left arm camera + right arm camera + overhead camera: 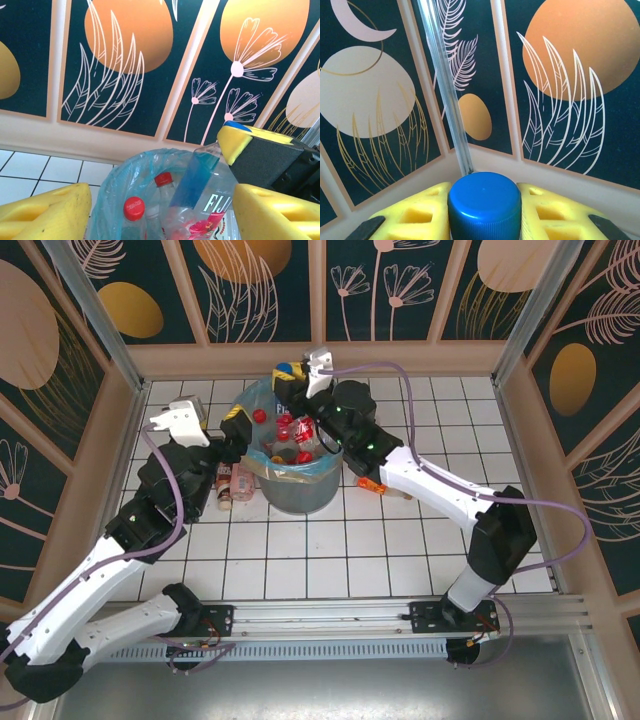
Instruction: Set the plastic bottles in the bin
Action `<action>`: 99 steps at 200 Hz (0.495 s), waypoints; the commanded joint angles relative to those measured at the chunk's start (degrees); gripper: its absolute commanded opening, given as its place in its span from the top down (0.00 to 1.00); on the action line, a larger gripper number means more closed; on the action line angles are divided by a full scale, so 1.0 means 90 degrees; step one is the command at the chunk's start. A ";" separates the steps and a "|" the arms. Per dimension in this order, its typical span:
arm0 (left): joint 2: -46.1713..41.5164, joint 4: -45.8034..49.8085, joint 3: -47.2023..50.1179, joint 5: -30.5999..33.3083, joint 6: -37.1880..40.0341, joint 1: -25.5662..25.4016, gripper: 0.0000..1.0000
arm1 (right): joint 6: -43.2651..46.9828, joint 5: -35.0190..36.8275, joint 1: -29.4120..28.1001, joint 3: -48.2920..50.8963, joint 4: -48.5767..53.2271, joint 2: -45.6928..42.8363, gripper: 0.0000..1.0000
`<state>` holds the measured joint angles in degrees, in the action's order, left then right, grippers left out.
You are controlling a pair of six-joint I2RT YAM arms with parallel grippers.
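Blue cap [485,207] sits pinched tight between the yellow pads [420,215] of our right gripper [485,200]; its bottle [202,192] hangs over the bin [300,492], which already holds several. We judge release comes next: open squarely over the bag [115,185], clear of the rim. Our left gripper [160,212] hovers open and empty alongside. More bottles [232,483] lie on the white tiled table [330,560], walled by dark floral panels [260,290]

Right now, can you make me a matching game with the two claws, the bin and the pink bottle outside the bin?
1 left claw
2 right claw
3 bin
4 pink-labelled bottle

A shut on a blue-capped bottle
B lying on the tiles
C open and empty
D lined with a light-blue bag

Pairs: 1-C, 2-A, 3-D, 4-B
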<state>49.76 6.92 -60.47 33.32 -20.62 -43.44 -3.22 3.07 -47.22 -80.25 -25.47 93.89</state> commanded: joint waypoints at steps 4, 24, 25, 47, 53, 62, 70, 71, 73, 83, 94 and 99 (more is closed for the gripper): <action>0.0026 -0.0280 -0.0010 -0.0023 0.0095 0.0003 0.25 | 0.0114 -0.0203 -0.0007 -0.0126 0.1399 0.0298 1.00; 0.0011 -0.0300 0.0002 -0.0023 0.0062 0.0003 0.25 | 0.0215 -0.0214 -0.0007 -0.0626 0.1418 0.0311 1.00; 0.0010 -0.0300 0.0001 -0.0022 0.0058 0.0003 0.25 | 0.0218 -0.0219 -0.0002 -0.0650 0.1426 0.0311 1.00; -0.0014 -0.0273 -0.0028 0.0000 0.0046 0.0003 0.25 | 0.0361 -0.0217 -0.0023 -0.1307 0.1686 0.0355 1.00; -0.0026 -0.0262 -0.0034 0.0010 0.0045 0.0005 0.26 | 0.0414 -0.0215 -0.0035 -0.1414 0.1761 0.0342 1.00; -0.0039 -0.0246 -0.0032 0.0020 0.0047 0.0007 0.25 | 0.0513 -0.0152 -0.0044 -0.1533 0.1877 0.0289 1.00; -0.0059 -0.0230 -0.0029 0.0035 0.0052 0.0003 0.25 | 0.0593 -0.0058 -0.0046 -0.1577 0.2013 0.0245 1.00; -0.0059 -0.0231 -0.0029 0.0036 0.0048 0.0003 0.25 | 0.0602 -0.0043 -0.0046 -0.1579 0.2031 0.0234 1.00; -0.0067 -0.0224 -0.0025 0.0040 0.0046 0.0003 0.25 | 0.0627 -0.0013 -0.0044 -0.1581 0.2067 0.0216 1.00; -0.0094 -0.0199 -0.0010 0.0062 0.0045 0.0003 0.26 | 0.0747 0.0152 -0.0046 -0.1545 0.2252 0.0148 1.00; -0.0108 -0.0188 0.0024 0.0087 0.0053 0.0005 0.25 | 0.0876 0.0363 -0.0048 -0.1348 0.2352 0.0022 1.00; -0.0116 -0.0179 0.0036 0.0101 0.0045 0.0003 0.26 | 0.0915 0.0456 -0.0045 -0.1203 0.2335 -0.0046 1.00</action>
<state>49.87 6.24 -60.47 33.39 -20.64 -43.44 1.28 2.83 -47.35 -92.31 -8.38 96.40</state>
